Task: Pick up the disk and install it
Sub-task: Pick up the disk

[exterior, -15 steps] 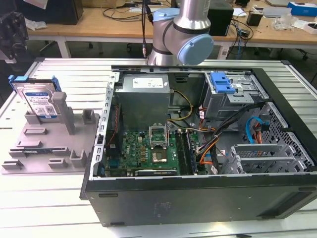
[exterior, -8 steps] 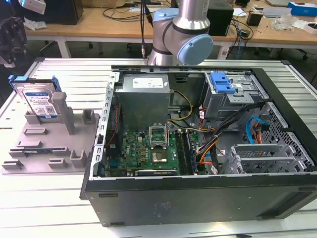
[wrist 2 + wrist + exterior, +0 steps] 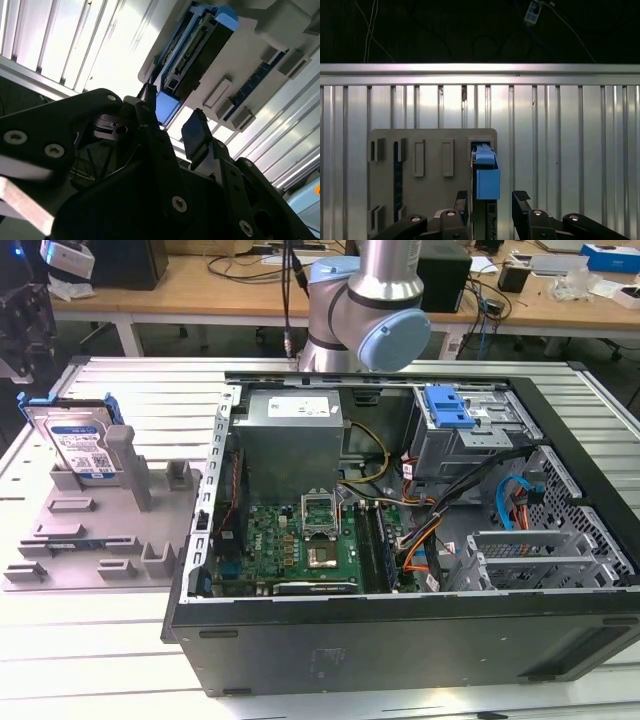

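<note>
The disk [image 3: 82, 445] stands on edge in a slot of the grey holder [image 3: 90, 530] at the exterior view's left, silver with a white-and-blue label and blue rails. My gripper [image 3: 22, 335] hangs a little above and beside it, near that view's left edge. In the first wrist view the disk's blue rail end [image 3: 487, 180] sits in the gap of my open gripper [image 3: 492, 200], with a black fingertip [image 3: 521, 199] on each side and not touching. The second wrist view has the disk [image 3: 200, 45] just beyond the gripper [image 3: 172, 112].
An open computer case [image 3: 400, 640] lies on the slatted metal table [image 3: 100, 640], with a motherboard, cables, a grey power supply box [image 3: 290, 440] and a grey drive cage with a blue tab [image 3: 448, 408]. The arm's base [image 3: 370, 310] stands behind the case.
</note>
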